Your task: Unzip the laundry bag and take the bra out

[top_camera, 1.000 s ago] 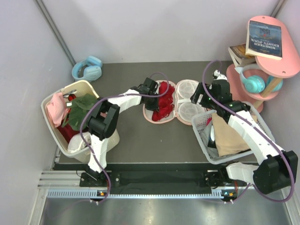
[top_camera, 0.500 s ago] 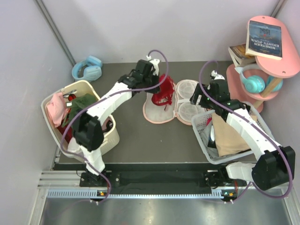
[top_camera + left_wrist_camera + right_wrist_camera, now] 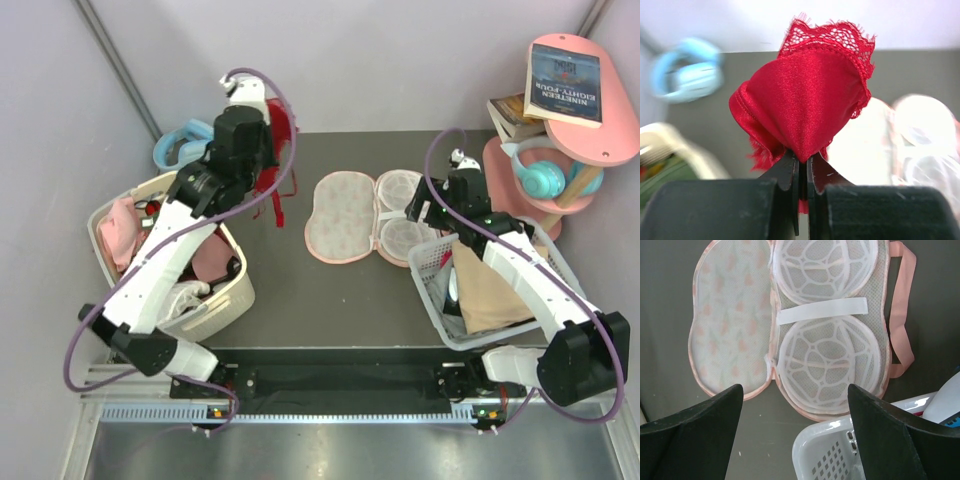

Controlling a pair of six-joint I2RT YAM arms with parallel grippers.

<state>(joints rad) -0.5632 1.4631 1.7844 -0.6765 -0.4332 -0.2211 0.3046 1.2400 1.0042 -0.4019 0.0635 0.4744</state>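
The laundry bag point(image 3: 370, 217) lies fully open and flat at the table's middle, with nothing inside; its printed half is on the left and its mesh cup half point(image 3: 832, 340) on the right. My left gripper point(image 3: 272, 130) is shut on the deep red bra point(image 3: 805, 100) and holds it high above the table's far left, well away from the bag; its straps point(image 3: 278, 190) hang down. My right gripper point(image 3: 796, 405) is open and empty, hovering over the bag's near right edge point(image 3: 425, 212).
A cream basket point(image 3: 215, 295) of clothes stands at the left. A white basket point(image 3: 430, 275) with beige cloth stands at the right, under my right arm. Blue headphones point(image 3: 180, 150) lie at the far left. A pink shelf point(image 3: 600, 140) with books stands at the far right.
My left gripper has lifted the bra out of the bag and swung it up and left, over the far left of the table. The bag now lies empty. My right arm barely moved.
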